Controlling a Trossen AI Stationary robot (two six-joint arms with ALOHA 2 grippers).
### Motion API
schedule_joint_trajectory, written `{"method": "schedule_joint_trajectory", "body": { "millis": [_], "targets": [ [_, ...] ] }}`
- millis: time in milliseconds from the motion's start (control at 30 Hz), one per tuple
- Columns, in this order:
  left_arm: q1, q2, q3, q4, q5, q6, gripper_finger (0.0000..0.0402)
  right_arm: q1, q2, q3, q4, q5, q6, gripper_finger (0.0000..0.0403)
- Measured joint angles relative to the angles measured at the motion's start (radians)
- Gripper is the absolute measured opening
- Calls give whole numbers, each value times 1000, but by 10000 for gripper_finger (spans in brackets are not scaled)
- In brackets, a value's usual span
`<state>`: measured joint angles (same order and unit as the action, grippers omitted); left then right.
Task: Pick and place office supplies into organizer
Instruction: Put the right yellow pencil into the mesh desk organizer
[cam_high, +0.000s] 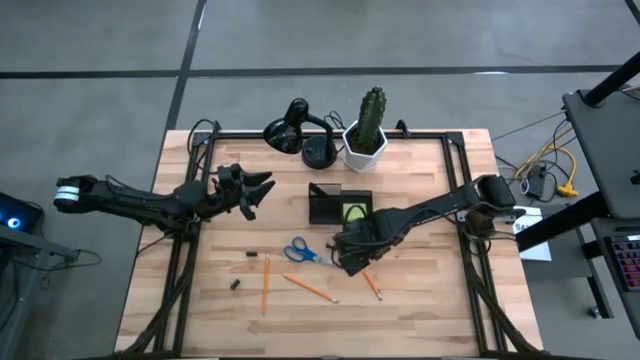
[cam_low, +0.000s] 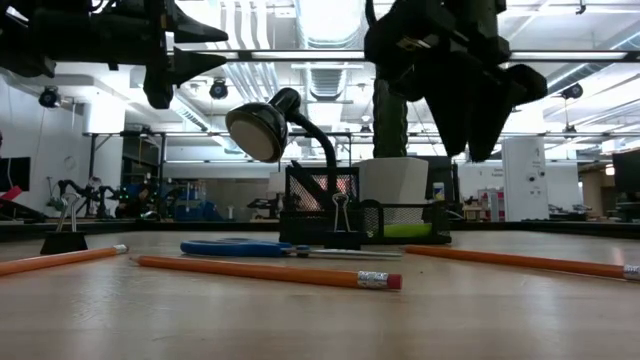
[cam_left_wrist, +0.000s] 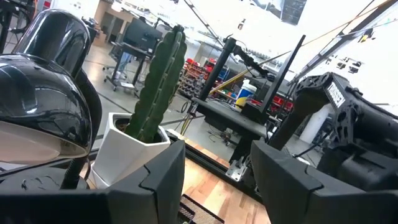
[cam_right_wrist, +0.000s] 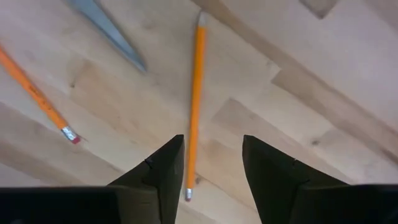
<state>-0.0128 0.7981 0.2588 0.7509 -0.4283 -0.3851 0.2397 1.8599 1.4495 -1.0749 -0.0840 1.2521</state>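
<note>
Two items are in: the sticky pad (cam_high: 354, 212) and a dark, stick-like thing sit in the organizer (cam_high: 338, 205). Your right pincer (cam_high: 352, 258), fingers apart and empty, hovers at its six o'clock over a pencil (cam_right_wrist: 195, 99); the scissors (cam_high: 300, 251) and other pencils wait on the tabletop (cam_high: 420, 310).

Pale wooden table (cam_high: 420, 310) of butcher-block strips, smooth with a faint sheen, grain and darker knots showing in the right wrist view. Orange-painted wooden pencils (cam_right_wrist: 196, 99), lightly glossy, one (cam_low: 270, 272) with a metal ferrule and a pink rubber eraser. Blue plastic handles and bare grey metal blades on the scissors (cam_high: 298, 251). Black wire-mesh metal organizer (cam_low: 330, 205), matt. Glossy black lamp (cam_left_wrist: 43, 93) with a smooth shade, reflecting the room. Smooth white faceted pot (cam_left_wrist: 134, 155), ceramic or plastic, cannot say which. Ribbed, matt green cactus (cam_left_wrist: 158, 81). Matt black plastic fingers (cam_right_wrist: 158, 180) on the right gripper (cam_right_wrist: 211, 177).
</note>
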Motion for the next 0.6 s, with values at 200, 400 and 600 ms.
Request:
{"method": "schedule_joint_trajectory", "body": {
  "millis": [200, 400, 600],
  "targets": [
    [0, 0, -1, 0, 0, 0, 168, 26, 0, -46, 131, -6, 16, 142],
    [0, 0, -1, 0, 0, 0, 168, 31, 0, -113, 244, -5, 38, 137],
    [0, 0, -1, 0, 0, 0, 168, 35, 0, -174, 263, -2, 77, 136]
  ]
}}
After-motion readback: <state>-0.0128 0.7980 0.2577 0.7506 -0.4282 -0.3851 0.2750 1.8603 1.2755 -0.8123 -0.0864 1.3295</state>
